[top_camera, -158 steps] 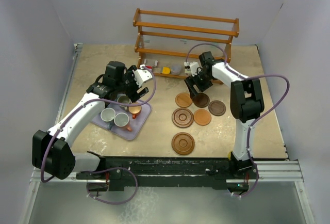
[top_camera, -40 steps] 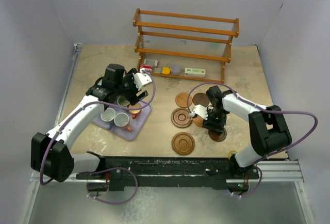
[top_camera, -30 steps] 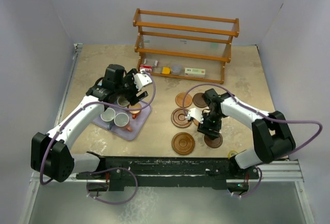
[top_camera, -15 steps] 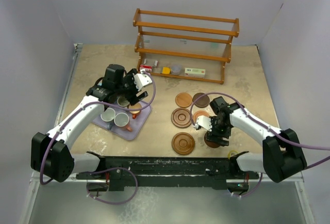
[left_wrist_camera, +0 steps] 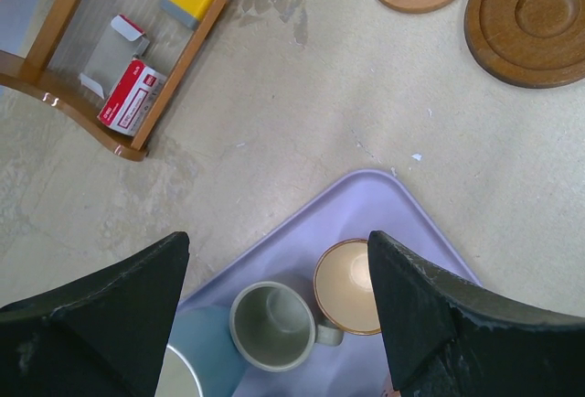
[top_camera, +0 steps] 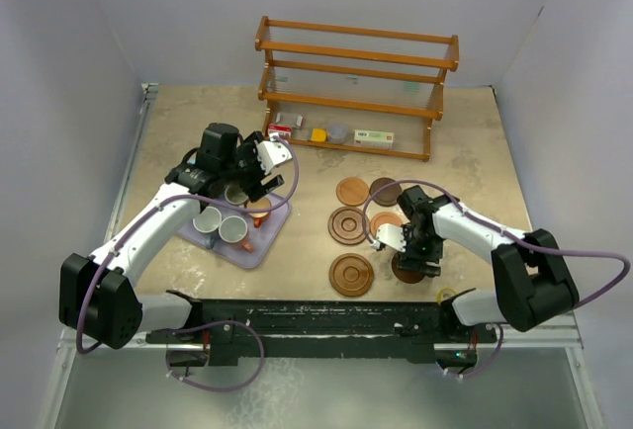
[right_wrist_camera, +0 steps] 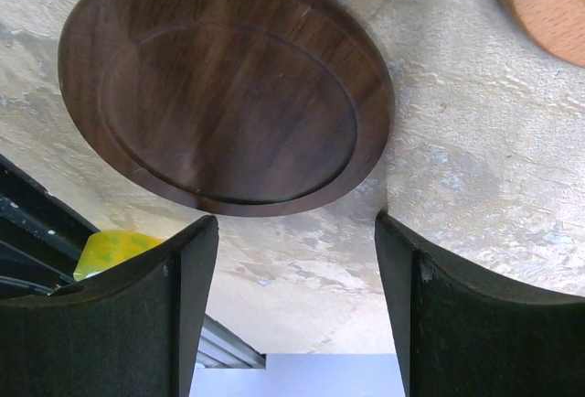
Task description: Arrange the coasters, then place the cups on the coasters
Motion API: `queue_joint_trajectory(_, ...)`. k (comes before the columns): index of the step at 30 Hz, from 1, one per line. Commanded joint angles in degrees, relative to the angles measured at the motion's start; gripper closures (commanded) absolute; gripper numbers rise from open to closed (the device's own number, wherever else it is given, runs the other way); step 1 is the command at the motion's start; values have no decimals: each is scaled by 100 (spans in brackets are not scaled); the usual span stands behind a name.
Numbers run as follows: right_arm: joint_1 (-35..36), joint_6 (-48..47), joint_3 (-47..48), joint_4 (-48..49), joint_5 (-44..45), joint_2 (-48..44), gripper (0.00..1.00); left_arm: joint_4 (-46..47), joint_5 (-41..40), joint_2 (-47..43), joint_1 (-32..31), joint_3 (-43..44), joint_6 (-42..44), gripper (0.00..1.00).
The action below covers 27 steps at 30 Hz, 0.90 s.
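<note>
Since a few seconds back, the right gripper [top_camera: 417,251] has come from the back row to the front right, and the dark coaster [top_camera: 403,272] now lies there near a grooved coaster [top_camera: 351,275]. The left gripper [top_camera: 259,178] hangs over the tray [top_camera: 269,237]. Left wrist: jaws wide and empty above a grey-green cup [left_wrist_camera: 272,326] and a copper cup [left_wrist_camera: 347,285], both on the tray. Right wrist: I see the jaws wide and the dark coaster flat on the table, free.

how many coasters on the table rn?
6. Back pair: light brown coaster, dark brown coaster. Middle pair: grooved coaster, second light brown coaster, partly hidden. Front: second grooved coaster, second dark brown coaster below right gripper.
</note>
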Motion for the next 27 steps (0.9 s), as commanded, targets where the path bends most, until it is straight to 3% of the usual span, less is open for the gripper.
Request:
queue_joint_trajectory(1, 175, -30, 93, 50, -311, 167, 29, 309, 4, -57, 36, -38, 135, 24)
queue_joint_trajectory(18, 1154, 314, 378, 18, -568, 375, 34, 362, -121, 10, 42, -52, 150, 24)
queue_joint_trajectory(27, 1349, -67, 585, -210, -715, 679, 36, 391, -157, 40, 42, -72, 209, 24)
